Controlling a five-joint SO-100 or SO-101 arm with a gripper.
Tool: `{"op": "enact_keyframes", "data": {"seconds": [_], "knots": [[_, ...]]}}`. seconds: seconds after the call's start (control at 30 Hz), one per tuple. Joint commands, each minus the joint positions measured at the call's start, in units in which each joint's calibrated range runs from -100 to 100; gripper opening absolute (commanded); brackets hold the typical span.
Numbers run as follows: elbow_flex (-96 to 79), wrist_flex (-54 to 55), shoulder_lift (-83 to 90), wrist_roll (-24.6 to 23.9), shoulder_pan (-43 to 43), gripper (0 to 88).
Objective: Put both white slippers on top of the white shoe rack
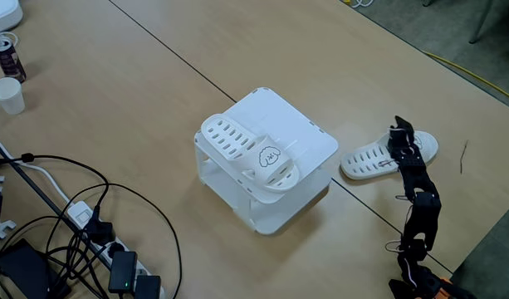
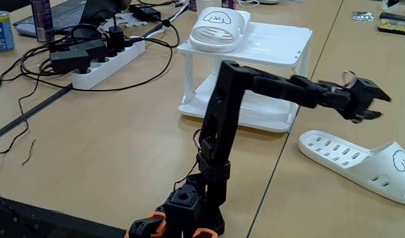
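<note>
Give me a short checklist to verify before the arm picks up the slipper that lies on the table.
1. First slipper rests on the white shoe rack: ok.
2. Free space on the rack top beside it: ok.
3. Second slipper lies flat on the table, sole down: ok.
4. End effector is above this slipper, not touching: ok in a fixed view.
5. End effector open enough for a grasp: cannot tell.
6. Cables far from the arm's path: ok.

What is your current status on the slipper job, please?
Claw above table slipper, grip unclear. One slipper already on rack. Nothing in the way.
</note>
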State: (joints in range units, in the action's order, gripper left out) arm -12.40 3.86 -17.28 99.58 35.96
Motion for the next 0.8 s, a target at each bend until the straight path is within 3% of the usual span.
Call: {"op": "enact_keyframes", "data": {"seconds": [0.0,0.4,0.53,0.77], "knots": [[13.9,1.1,-5.2,0.4,2.0,13.0],[38.3,1.0,-28.5,0.4,4.8,13.0],[38.6,0.2,-32.2,0.4,5.2,12.7],[34.2,-10.7,-31.1,0.4,5.2,12.9]]}}
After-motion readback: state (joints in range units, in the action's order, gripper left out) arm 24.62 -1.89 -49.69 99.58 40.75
